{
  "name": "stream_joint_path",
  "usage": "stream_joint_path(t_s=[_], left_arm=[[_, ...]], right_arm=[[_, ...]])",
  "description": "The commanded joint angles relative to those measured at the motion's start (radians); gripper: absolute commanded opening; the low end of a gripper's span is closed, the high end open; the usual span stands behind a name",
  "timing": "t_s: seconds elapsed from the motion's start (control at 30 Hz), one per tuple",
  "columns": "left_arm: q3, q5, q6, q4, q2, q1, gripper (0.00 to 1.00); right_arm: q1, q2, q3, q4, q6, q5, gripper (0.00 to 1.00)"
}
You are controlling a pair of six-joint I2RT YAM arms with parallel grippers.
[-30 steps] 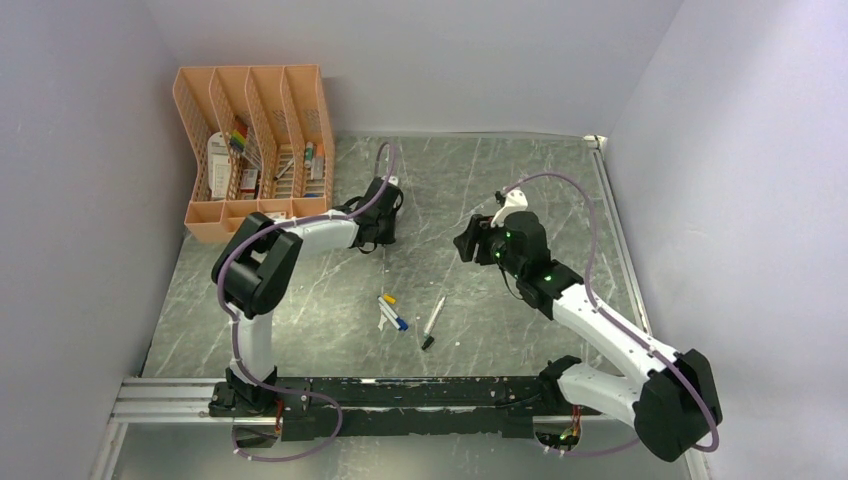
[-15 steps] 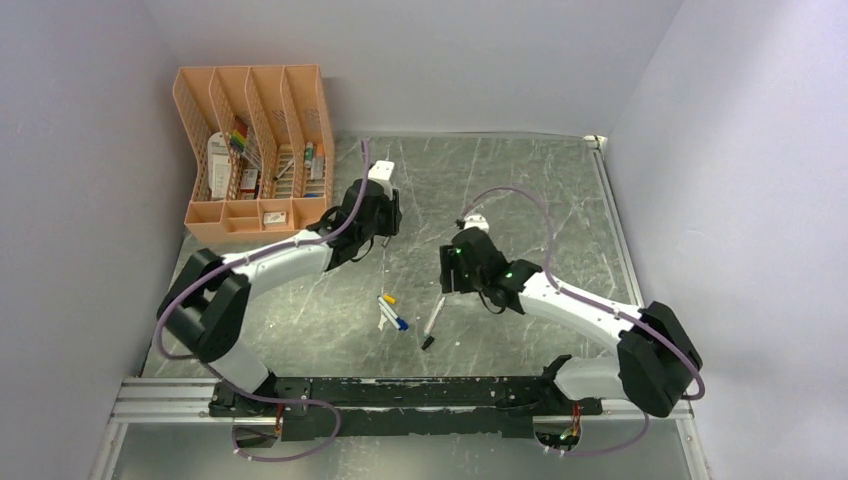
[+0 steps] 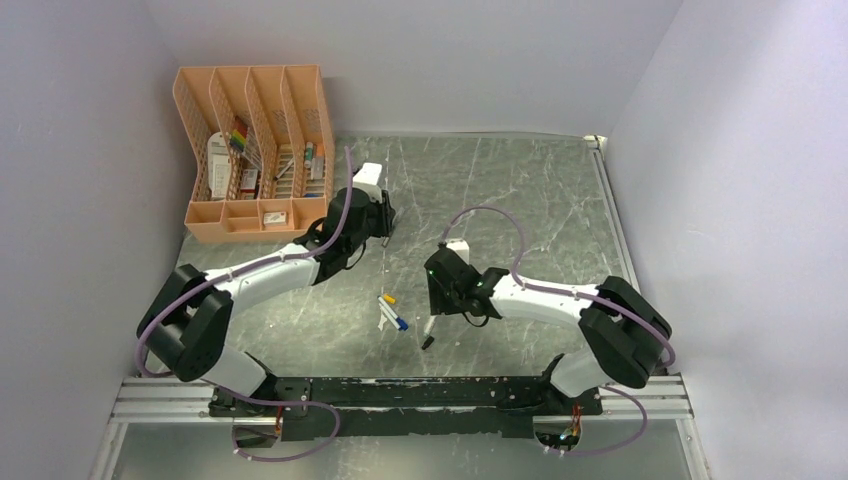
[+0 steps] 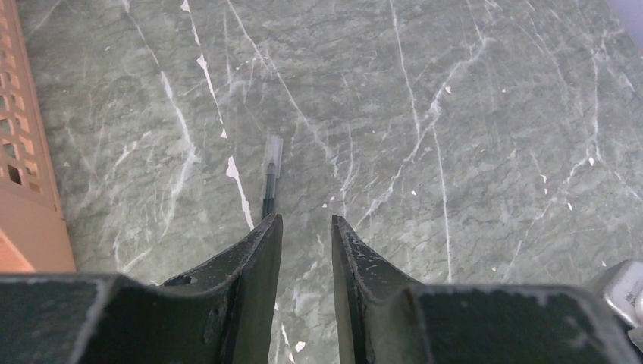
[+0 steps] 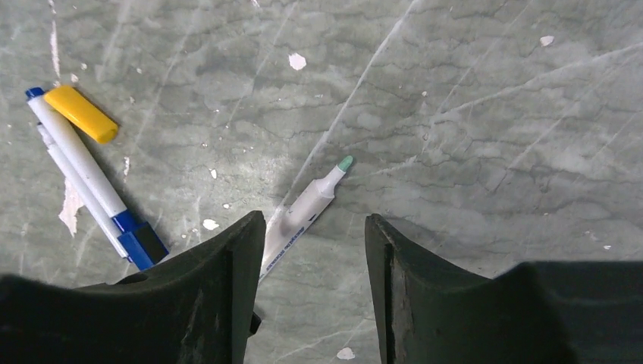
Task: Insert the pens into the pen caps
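In the left wrist view a dark-barrelled pen [image 4: 268, 189] with a clear end lies on the table just ahead of my left finger [image 4: 254, 250]. My left gripper [image 4: 307, 221] is slightly open and empty above it. In the right wrist view a white pen [image 5: 307, 208] with a green tip lies between my open right gripper's [image 5: 311, 221] fingers, close to the left finger. A yellow-orange cap [image 5: 80, 114] lies beside a second white pen [image 5: 76, 155], which has a blue cap [image 5: 136, 236] at its lower end. The black cap is mostly hidden.
An orange desk organiser [image 3: 255, 150] with several compartments stands at the back left; its edge shows in the left wrist view [image 4: 23, 189]. In the top view, the pens and the yellow cap [image 3: 389, 298] lie mid-table between the left gripper [image 3: 384, 222] and the right gripper [image 3: 437, 298].
My right arm has drawn back and down to hover over the white green-tipped pen. My left arm has risen, with its gripper staying near the dark pen.
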Motion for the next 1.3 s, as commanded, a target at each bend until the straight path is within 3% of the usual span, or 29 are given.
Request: stream_joint_path(t_s=[0.0,0.33,0.83,1.03,1.17,1.27], left_arm=[[-0.016,-0.042,0.020,0.034,-0.044,0.002,0.39],[-0.030,-0.082,0.037,-0.005,-0.055,0.003,0.38],[-0.047,-0.086,0.034,-0.030,-0.085,0.009,0.39],[-0.030,0.094,-0.018,-0.033,-0.093,0.071,0.40],[-0.040,0.401,0.007,0.059,-0.108,0.082,0.47],[-0.095,0.600,-0.068,0.230,-0.121,0.083,0.60]], right_arm=[[0.009,0.036,0.029,-0.012,0.031,-0.006,0.51],[0.022,0.101,0.038,0.022,0.045,-0.065,0.37],[-0.013,0.163,0.056,0.121,-0.006,-0.099,0.00],[-0.128,0.027,0.038,0.191,-0.065,-0.156,0.00],[-0.220,-0.091,0.014,0.263,-0.098,-0.210,0.00],[-0.274,-0.197,-0.042,0.376,-0.102,-0.262,0.00]])
